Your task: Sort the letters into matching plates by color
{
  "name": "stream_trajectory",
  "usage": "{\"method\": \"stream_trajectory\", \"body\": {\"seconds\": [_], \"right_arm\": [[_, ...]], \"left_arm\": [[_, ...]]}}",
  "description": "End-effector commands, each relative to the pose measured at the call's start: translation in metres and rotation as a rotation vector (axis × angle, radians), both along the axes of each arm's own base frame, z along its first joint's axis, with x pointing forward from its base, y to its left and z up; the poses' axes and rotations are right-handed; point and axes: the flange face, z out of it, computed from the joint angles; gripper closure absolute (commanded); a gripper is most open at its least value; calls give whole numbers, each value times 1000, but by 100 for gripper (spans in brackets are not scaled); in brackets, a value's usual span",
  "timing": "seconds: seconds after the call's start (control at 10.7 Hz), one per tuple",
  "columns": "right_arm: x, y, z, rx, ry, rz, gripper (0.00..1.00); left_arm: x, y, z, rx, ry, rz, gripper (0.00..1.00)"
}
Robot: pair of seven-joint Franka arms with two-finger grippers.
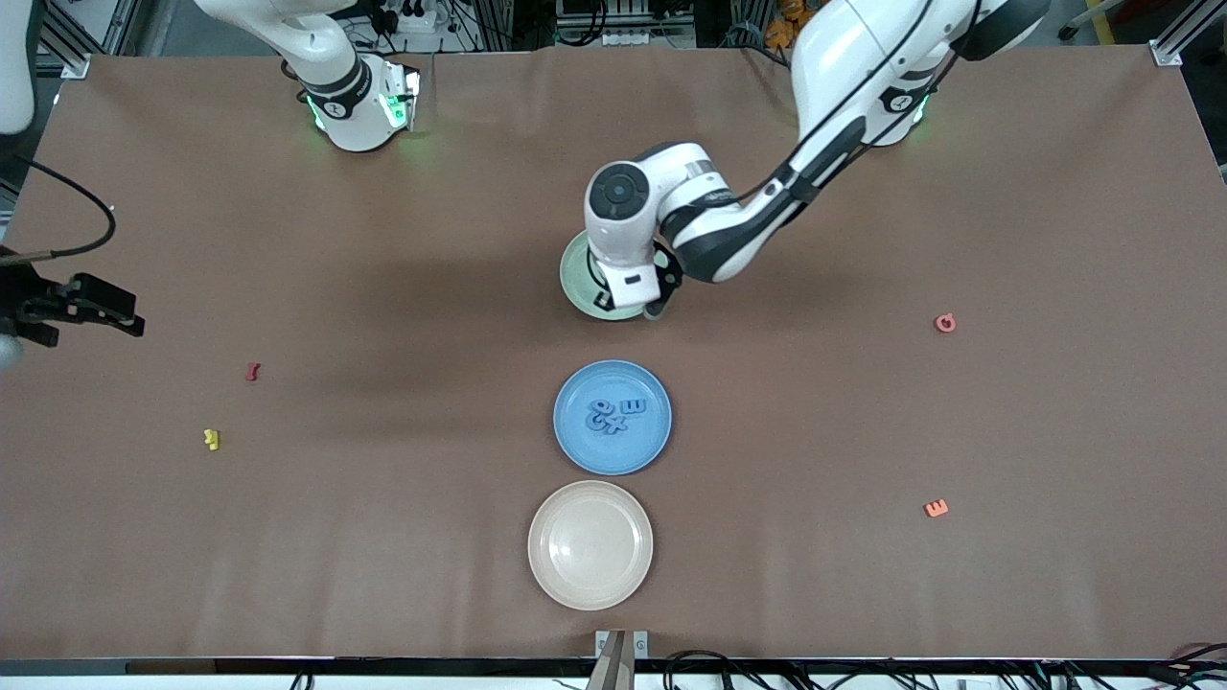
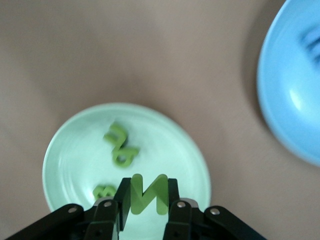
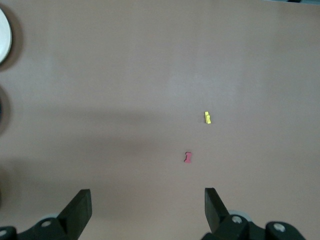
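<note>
My left gripper (image 1: 635, 299) hangs low over the pale green plate (image 1: 575, 278) and is shut on a green letter N (image 2: 149, 192), held upright between its fingers (image 2: 112, 200). In the left wrist view, other green letters (image 2: 120, 145) lie in that green plate (image 2: 70, 160), one of them (image 2: 104, 191) beside the jaws. The blue plate (image 1: 575, 441) sits nearer the front camera and holds several blue letters (image 1: 613, 414); it also shows in the left wrist view as the blue plate (image 2: 290, 100). My right gripper (image 1: 115, 314) waits open at the right arm's end of the table, nothing between its fingers (image 3: 80, 207).
A cream plate (image 1: 590, 544) lies nearest the front camera. A red letter (image 1: 252, 371) and a yellow letter (image 1: 212, 439) lie toward the right arm's end. A pink letter (image 1: 945, 323) and an orange letter (image 1: 936, 508) lie toward the left arm's end.
</note>
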Motion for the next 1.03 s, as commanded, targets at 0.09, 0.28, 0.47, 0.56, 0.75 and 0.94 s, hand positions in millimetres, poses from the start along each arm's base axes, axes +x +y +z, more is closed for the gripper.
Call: {"method": "stream_trajectory", "body": {"seconds": [0.09,0.28,0.47,0.56,0.75,0.94], "right_arm": [[-41,3,41,11,-19,-174,0],[-38,8,32,8,-11,-201,0],[-38,17,37,4,-9,-222,0],[-40,19,41,3,8,-227,0],[-46,19,63,-1,27,-239,0],[-44,20,61,-2,29,-239,0]], "left_arm": [[-48,-29,-23,51,36,-17,74],[-54,-30,-31,76,39,-34,0],[-32,-18,-28,96,7,-10,0],[-19,-9,-21,109,-34,-9,0],[88,56,19,102,-138,102,0],[145,101,48,75,-187,129,0]]}}
